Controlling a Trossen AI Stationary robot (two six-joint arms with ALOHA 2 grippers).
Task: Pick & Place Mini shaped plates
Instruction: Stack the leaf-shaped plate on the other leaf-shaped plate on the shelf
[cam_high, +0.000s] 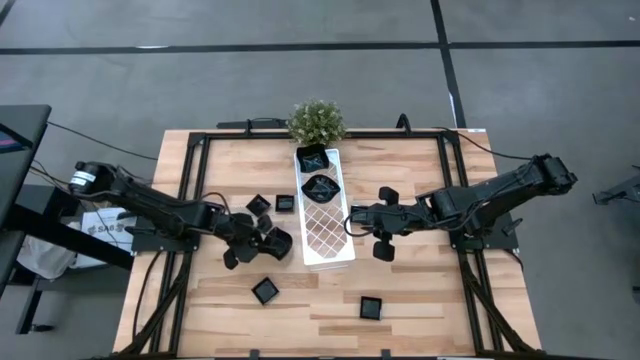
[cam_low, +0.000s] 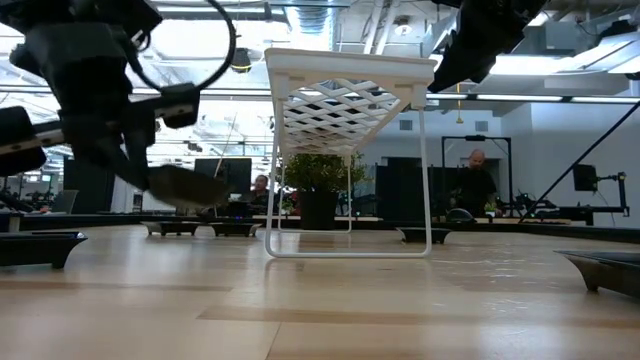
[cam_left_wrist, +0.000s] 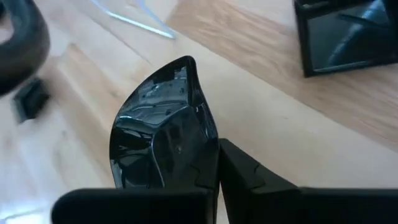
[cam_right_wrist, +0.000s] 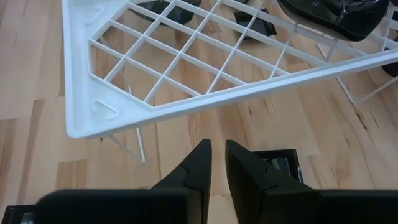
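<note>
Left tool (cam_left_wrist: 214, 180) pinching leaf-shaped plate (cam_left_wrist: 163, 134) rim, clear of tray (cam_high: 326, 251)

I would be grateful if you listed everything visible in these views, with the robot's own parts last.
Table: one, light wood, under everything.
Tray: one, white lattice on wire legs, table centre.
Plates on tray: two, glossy black, at its far end.
Plates on table: at least four, black, scattered left of the tray and near the front edge.
Held plate: one, black, leaf-shaped, lifted off the table.
Plant: one, green, behind the tray.
People: two, in the room behind.
Left gripper: black, left of the tray, shut on the held plate.
Right gripper: black, at the tray's right edge.
</note>
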